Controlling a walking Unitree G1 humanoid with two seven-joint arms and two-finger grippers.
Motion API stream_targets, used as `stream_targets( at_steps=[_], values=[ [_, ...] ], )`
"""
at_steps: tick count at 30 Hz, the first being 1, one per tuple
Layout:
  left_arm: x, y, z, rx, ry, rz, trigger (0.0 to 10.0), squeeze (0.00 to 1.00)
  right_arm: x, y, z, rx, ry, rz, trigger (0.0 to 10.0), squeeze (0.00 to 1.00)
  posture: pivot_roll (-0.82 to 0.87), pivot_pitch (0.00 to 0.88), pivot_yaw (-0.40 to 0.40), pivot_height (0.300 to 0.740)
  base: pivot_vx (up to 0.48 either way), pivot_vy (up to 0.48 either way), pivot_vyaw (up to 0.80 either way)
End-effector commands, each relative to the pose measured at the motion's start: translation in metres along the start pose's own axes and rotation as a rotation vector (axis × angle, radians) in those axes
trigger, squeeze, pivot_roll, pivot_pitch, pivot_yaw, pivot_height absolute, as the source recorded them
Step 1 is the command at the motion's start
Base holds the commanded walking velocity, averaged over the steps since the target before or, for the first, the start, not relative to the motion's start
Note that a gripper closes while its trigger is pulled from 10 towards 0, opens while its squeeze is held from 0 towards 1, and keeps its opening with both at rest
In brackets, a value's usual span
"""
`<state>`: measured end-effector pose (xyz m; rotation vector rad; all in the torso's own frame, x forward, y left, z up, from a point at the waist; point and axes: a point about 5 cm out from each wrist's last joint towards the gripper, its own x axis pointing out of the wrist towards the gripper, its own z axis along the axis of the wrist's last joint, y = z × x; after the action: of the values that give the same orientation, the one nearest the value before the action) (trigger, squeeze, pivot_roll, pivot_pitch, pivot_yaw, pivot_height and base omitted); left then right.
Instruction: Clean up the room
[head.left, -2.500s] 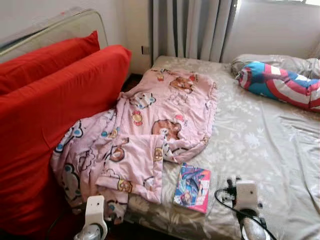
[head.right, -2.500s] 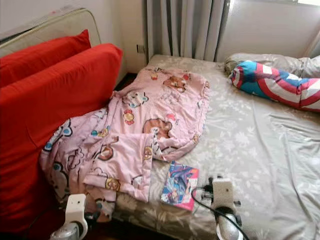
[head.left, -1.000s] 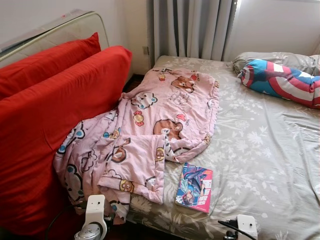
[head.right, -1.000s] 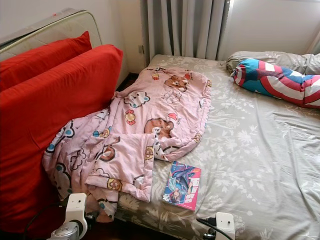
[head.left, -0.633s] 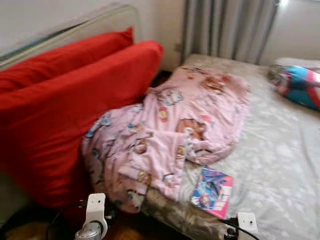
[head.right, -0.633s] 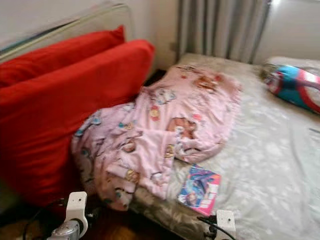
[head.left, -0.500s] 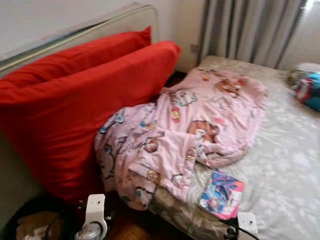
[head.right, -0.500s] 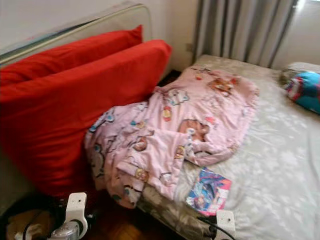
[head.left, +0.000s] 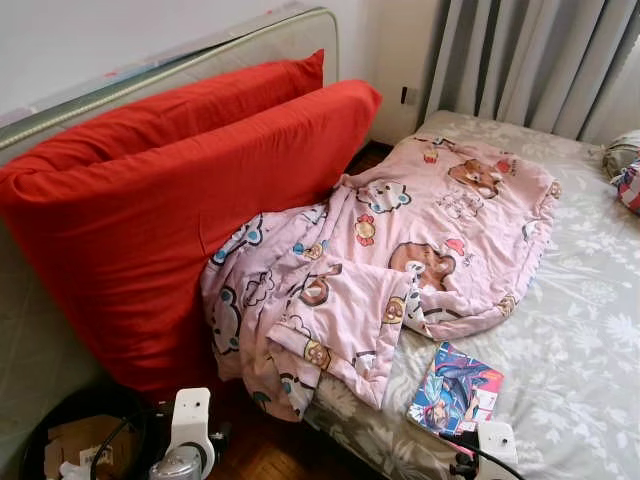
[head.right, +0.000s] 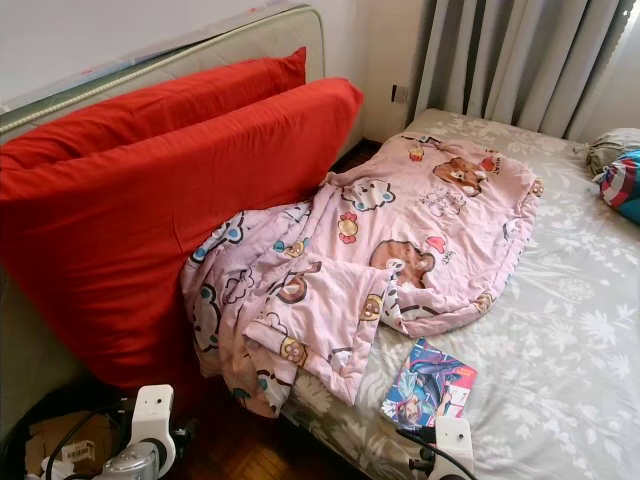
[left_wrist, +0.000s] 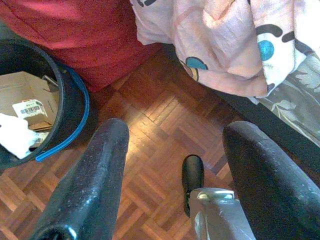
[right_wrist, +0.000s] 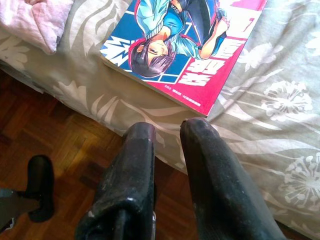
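Far left, near: black bin on parquet floor, cardboard and paper inside. Left claw hangs over the floor, fingers wide apart, empty. Red cushions, plump and matte, lean on the upright mattress. Pink cartoon quilt, soft and crumpled, spills off the bed edge. Right: glossy, flat comic book near the bed's near edge. Right claw just short of it, fingers nearly together. Likely step: grab the book; spread first, pinch the near corner.
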<state>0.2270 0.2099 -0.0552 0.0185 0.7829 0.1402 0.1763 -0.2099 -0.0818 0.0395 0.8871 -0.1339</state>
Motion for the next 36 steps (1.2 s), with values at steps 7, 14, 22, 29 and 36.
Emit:
stream_targets(
  at_steps=[7, 14, 22, 29, 36],
  values=[
    [-0.0007, 0.0023, -0.003, 0.003, 0.009, 0.002, 10.0, 0.0, -0.0004, 0.001, -0.0031, 0.051, 0.01, -0.014, 10.0, 0.0, 0.04, 0.0, 0.014, 0.74, 0.0, 0.0, -0.33],
    [-0.0008, 0.002, -0.0037, 0.003, 0.012, -0.004, 10.0, 0.0, -0.0005, 0.0007, -0.0027, 0.03, 0.005, -0.014, 10.0, 0.0, 0.05, 0.0, 0.013, 0.74, 0.0, 0.0, -0.33],
    [-0.0008, 0.0018, -0.0036, 0.001, 0.013, -0.008, 10.0, 0.0, -0.0004, 0.0013, -0.0019, 0.031, 0.0, -0.006, 10.0, 0.0, 0.05, 0.0, 0.013, 0.74, 0.0, 0.0, 0.0],
    [-0.0007, 0.0019, -0.0033, 0.001, 0.013, -0.008, 10.0, 0.0, -0.0003, 0.0013, -0.0018, 0.031, 0.002, -0.009, 10.0, 0.0, 0.04, 0.0, 0.014, 0.74, 0.0, 0.0, 0.0],
    [-0.0006, 0.0017, -0.0031, -0.001, 0.012, -0.01, 10.0, 0.0, -0.0002, 0.0012, -0.0015, 0.031, 0.0, -0.007, 10.0, 0.0, 0.04, 0.0, 0.014, 0.74, 0.223, 0.0, 0.0]
  ],
)
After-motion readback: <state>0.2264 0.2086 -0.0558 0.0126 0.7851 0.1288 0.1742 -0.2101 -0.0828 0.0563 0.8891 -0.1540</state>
